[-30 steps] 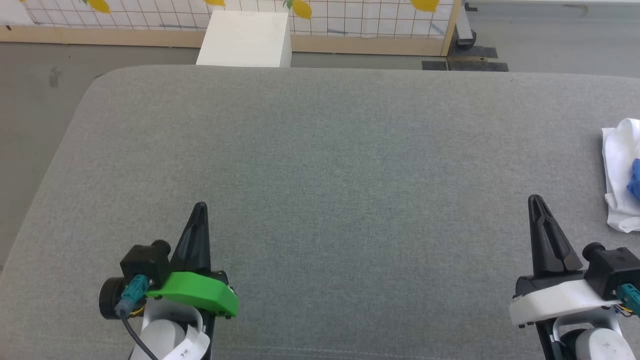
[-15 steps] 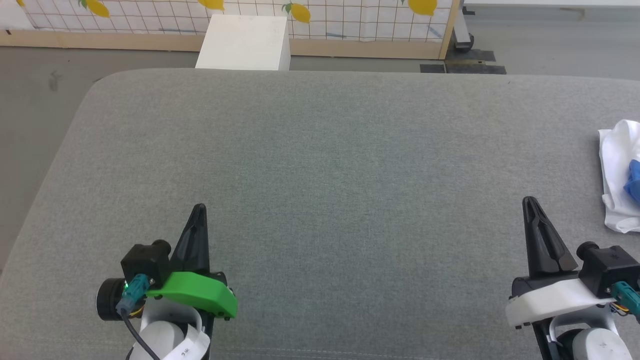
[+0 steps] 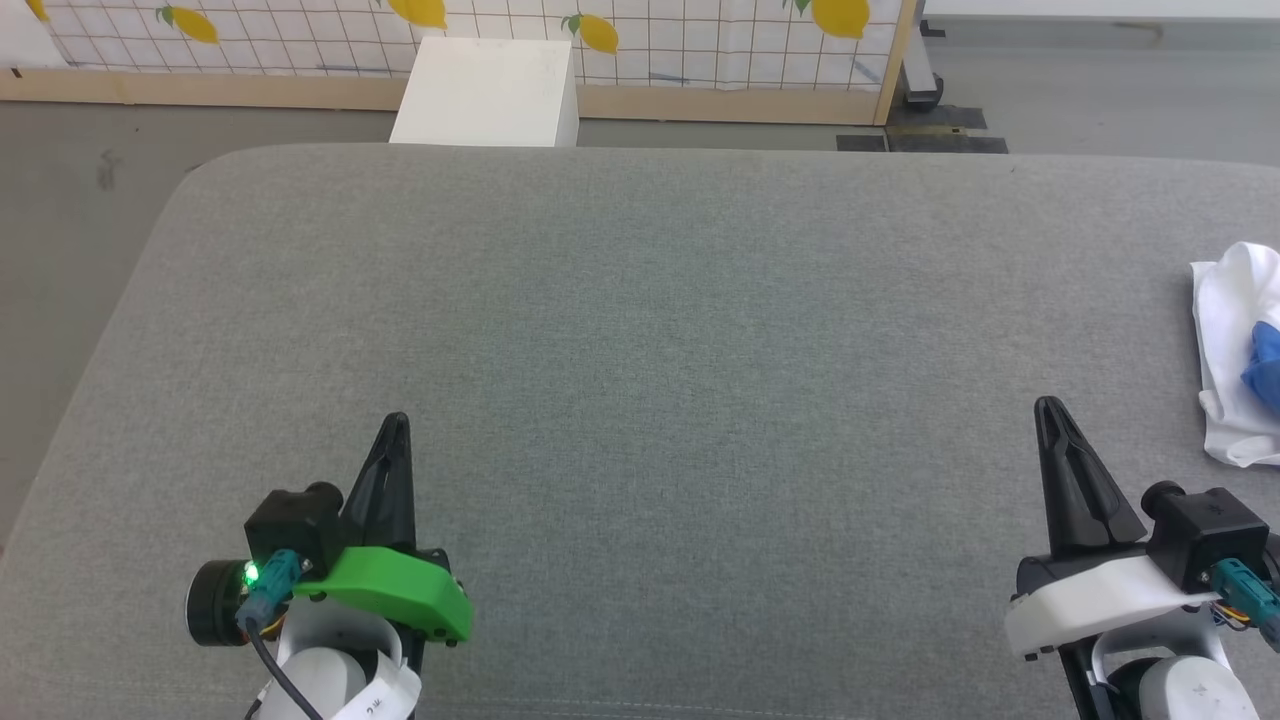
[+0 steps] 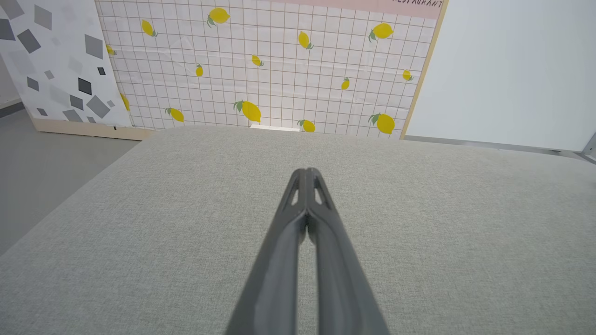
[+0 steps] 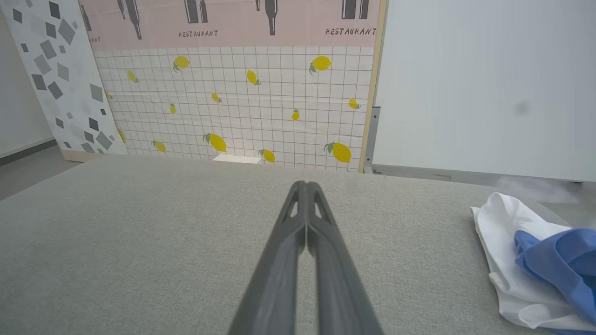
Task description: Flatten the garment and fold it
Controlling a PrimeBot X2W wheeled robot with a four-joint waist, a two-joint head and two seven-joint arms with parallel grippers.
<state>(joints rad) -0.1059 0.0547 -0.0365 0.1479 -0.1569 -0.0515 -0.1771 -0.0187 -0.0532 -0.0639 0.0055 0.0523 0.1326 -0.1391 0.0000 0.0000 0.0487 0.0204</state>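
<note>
The garment [image 3: 1228, 360], white with a blue part, lies crumpled at the right edge of the grey padded surface [image 3: 640, 330]; the right wrist view shows the garment [image 5: 517, 251] at its lower right, cut off by the frame. My right gripper [image 3: 1047, 407] is shut and empty, low at the right, a short way left of the garment. My left gripper [image 3: 396, 423] is shut and empty at the lower left, far from it. Each wrist view shows its own gripper, left gripper [image 4: 306, 173] and right gripper [image 5: 305, 185], with fingers pressed together above bare fabric.
A white box [image 3: 487, 92] stands on the floor beyond the far edge of the surface, before a lemon-patterned panel [image 3: 640, 30]. The surface's rounded left corner [image 3: 200, 175] drops to grey floor [image 3: 70, 200].
The whole head view has shifted slightly, so the camera moved. Both grippers stay shut and the garment lies as before.
</note>
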